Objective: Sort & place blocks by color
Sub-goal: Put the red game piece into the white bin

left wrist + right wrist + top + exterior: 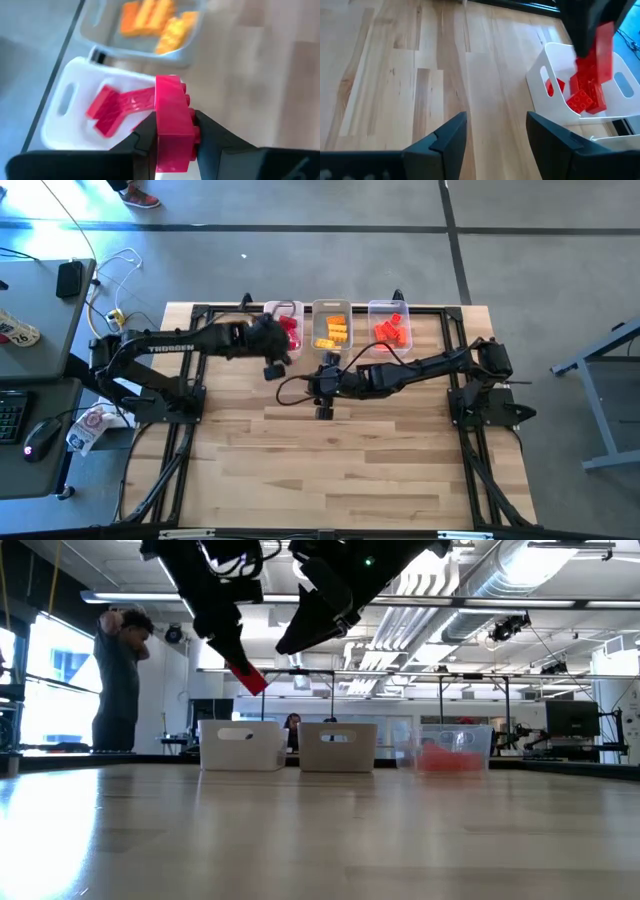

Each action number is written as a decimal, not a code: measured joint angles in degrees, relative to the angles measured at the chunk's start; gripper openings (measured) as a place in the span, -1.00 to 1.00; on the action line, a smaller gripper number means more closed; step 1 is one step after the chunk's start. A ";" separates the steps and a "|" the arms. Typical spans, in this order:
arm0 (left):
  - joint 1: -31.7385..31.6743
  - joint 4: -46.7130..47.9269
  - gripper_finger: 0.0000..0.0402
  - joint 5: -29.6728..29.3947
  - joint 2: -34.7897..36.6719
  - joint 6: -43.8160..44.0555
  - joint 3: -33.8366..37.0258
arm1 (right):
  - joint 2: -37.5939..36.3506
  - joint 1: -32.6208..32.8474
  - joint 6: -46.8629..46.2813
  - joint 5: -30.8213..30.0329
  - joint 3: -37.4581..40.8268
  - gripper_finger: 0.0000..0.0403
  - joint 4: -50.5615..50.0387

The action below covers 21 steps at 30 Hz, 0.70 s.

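- Along the far edge of the worktop (340, 450), three bins are sitting in a row: the left bin (287, 327) is holding red blocks (585, 92), the middle bin (332, 326) yellow-orange blocks (333, 332), and the right bin (390, 325) orange-red blocks (394, 330).
- Above the left bin, the left gripper (172, 132) is hanging in the air with its fingers clamped on a red block (173, 122); in the low view that block (248, 677) is showing tilted, well clear of the bin's rim.
- Just in front of the middle bin, the right gripper (496, 132) is hovering over bare wood with its fingers standing apart and nothing between them.
- Nearer the front edge, the wood is lying open from side to side, bounded by the black frame rails (185, 450) at the left and right edges.
- Beyond the far edge, a person (118, 680) is standing in the room.
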State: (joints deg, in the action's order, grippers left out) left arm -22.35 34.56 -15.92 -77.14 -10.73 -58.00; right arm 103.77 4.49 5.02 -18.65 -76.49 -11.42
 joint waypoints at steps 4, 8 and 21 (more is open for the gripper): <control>-5.16 -0.11 -0.63 0.13 0.02 -1.82 0.00 | 0.00 0.00 -0.02 0.00 0.00 -0.05 -0.22; -9.72 -0.34 -0.63 2.40 -0.10 -0.97 0.00 | 0.00 0.00 0.00 -0.09 0.00 -0.05 -0.22; -14.88 -2.90 -0.43 9.22 -6.86 4.10 0.07 | 0.00 0.00 -0.02 -0.33 0.00 -0.05 -0.20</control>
State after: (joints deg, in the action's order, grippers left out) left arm -37.23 31.66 -6.70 -84.00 -6.63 -57.93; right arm 103.77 4.49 4.99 -18.98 -76.49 -11.62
